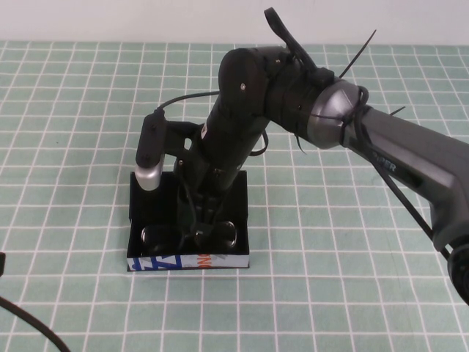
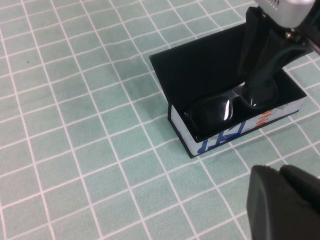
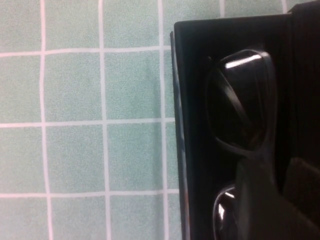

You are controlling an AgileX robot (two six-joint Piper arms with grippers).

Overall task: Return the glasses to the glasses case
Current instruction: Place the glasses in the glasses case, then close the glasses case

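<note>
The right end effector [image 1: 199,233] reaches straight down into the open case [image 1: 136,192], its dark fingers [image 2: 260,80] closed to a narrow gap at the bridge of the glasses [image 1: 157,236]. They meet the frame at its middle and appear to pinch it, though the exact contact is hidden by the fingers themselves. The right arm comes in from 3 o'clock of the high view and bends down over the case, covering much of its interior.

The glasses lie inside the case along its front wall, lenses up, one lens to each side of the fingers. In the left wrist view one lens [image 2: 212,112] catches a bright glint, and the other is largely behind the fingers. In the right wrist view the glasses [image 3: 242,107] sit just inside the case wall [image 3: 187,130], close to it.

The case stands at about the centre of the counter [image 1: 66,110], slightly toward 7 o'clock, with its flap lid laid back toward 12 o'clock and its white front edge [image 1: 183,261], printed blue and orange, facing 6 o'clock.

The left end effector [image 2: 282,200] hovers above the counter, well apart from the case; its black fingers lie close together, with nothing between them.
</note>
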